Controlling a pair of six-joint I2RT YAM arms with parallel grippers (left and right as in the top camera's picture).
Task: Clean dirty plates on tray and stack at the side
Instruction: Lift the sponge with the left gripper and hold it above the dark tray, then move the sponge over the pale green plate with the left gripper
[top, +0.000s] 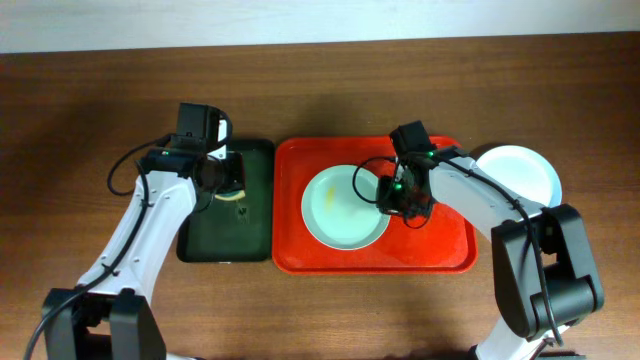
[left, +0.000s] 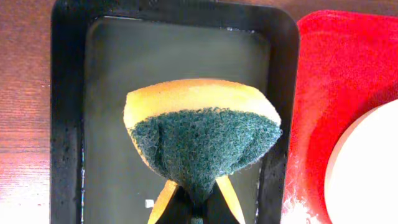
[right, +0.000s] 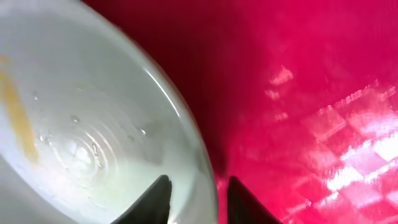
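A pale mint plate (top: 340, 212) with a yellow smear (right: 18, 118) lies on the red tray (top: 440, 250). My right gripper (top: 405, 198) sits at that plate's right rim. In the right wrist view its two fingers stand close together astride the rim of the plate (right: 93, 124), one inside and one over the tray (right: 311, 93). A white plate (top: 520, 175) rests on the table to the right of the tray. My left gripper (left: 198, 208) is shut on a yellow sponge (left: 202, 130) with a green scouring face, held above the dark green tray (left: 168, 56).
The dark green tray (top: 225, 240) lies directly left of the red tray, their long sides nearly touching. In the left wrist view the red tray (left: 336, 93) and the mint plate's edge (left: 367, 174) show at the right. Bare wooden table surrounds both trays.
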